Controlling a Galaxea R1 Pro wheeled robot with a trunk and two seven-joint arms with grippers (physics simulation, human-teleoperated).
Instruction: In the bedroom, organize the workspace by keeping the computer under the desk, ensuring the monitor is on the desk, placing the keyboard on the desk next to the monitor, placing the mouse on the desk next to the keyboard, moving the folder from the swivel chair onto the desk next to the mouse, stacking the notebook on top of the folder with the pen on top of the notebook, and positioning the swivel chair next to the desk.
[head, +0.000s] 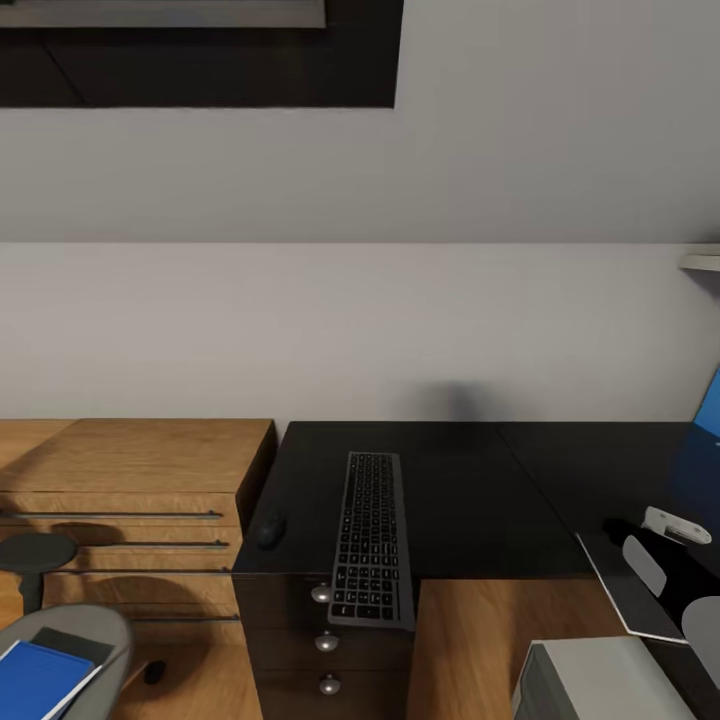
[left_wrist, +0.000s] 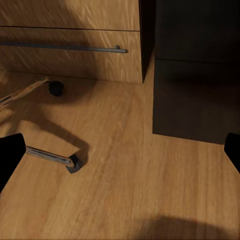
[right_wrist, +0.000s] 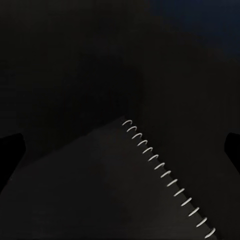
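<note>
- Head view is looking down on the desk (head: 470, 500), black top, against a grey wall; no legible writing, brand or label anywhere in these frames.
- keyboard (head: 371, 540) is lying on the desk, long axis running from the wall toward the front edge, its near end overhanging the front edge above the silver-knobbed drawers (head: 325, 640).
- mouse (head: 270, 528) is sitting on the desk just beside the keyboard, near the desk's end next to the light-wood cabinet (head: 130, 500).
- swivel chair (head: 70, 640) is showing at the lower corner on the robot's left side, off the desk; folder (head: 35, 680) is lying on its grey seat, with a dark flat item partly under or behind it, cannot tell what.
- notebook (right_wrist: 115, 190) is lying on the desk's far right part, dark cover with a white spiral binding, pale edge visible in the head view (head: 625, 590).
- computer (head: 600, 680) is showing as a light-grey box top at the bottom edge, on the floor by the desk.
- right gripper (right_wrist: 120, 147) is hovering over the notebook, fingertips spread wide at both frame edges, released, nothing between them.
- left gripper (left_wrist: 120, 150) is pointing at the wood floor (left_wrist: 125, 180) near the desk's drawer unit and the chair's chrome spokes with casters (left_wrist: 72, 162); fingers spread apart, released, empty.
</note>
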